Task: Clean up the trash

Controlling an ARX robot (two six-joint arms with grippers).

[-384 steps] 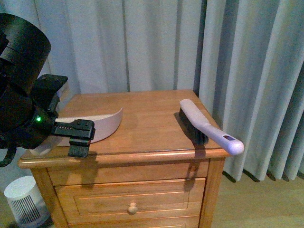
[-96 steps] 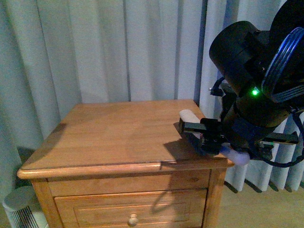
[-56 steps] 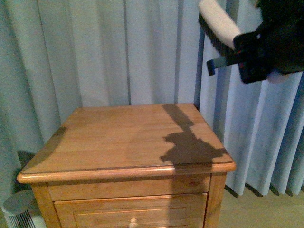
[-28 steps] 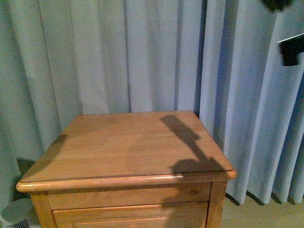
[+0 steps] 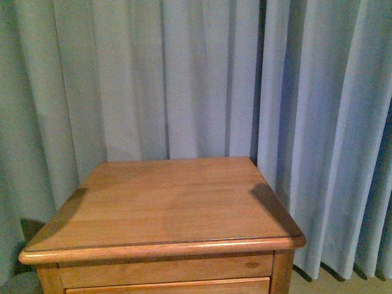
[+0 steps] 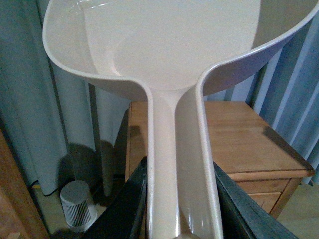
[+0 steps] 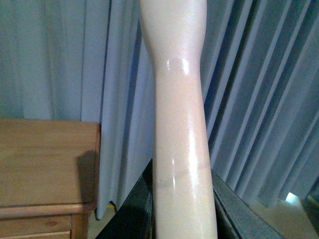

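No trash shows in any view. In the left wrist view my left gripper (image 6: 180, 201) is shut on the long handle of the beige dustpan (image 6: 169, 50). Black fingers (image 6: 124, 209) press on both sides of the handle, and the empty scoop is held up in the air, above and short of the wooden nightstand (image 6: 244, 139). In the right wrist view my right gripper (image 7: 182, 199) is shut on the smooth pale handle of the brush (image 7: 177, 99), held upright in front of the curtain; its bristles are out of frame. Neither arm appears in the front view.
The nightstand's top (image 5: 165, 202) is bare wood with a rounded front edge, and a drawer sits just below. Blue-grey curtains (image 5: 184, 73) hang close behind it and to its right. A small white ribbed appliance (image 6: 77, 206) stands on the floor left of the nightstand.
The dustpan and then the brush were lifted off the nightstand. Over the last second my right gripper rose with the brush and left the front view. The nightstand now sits lower in the frame.
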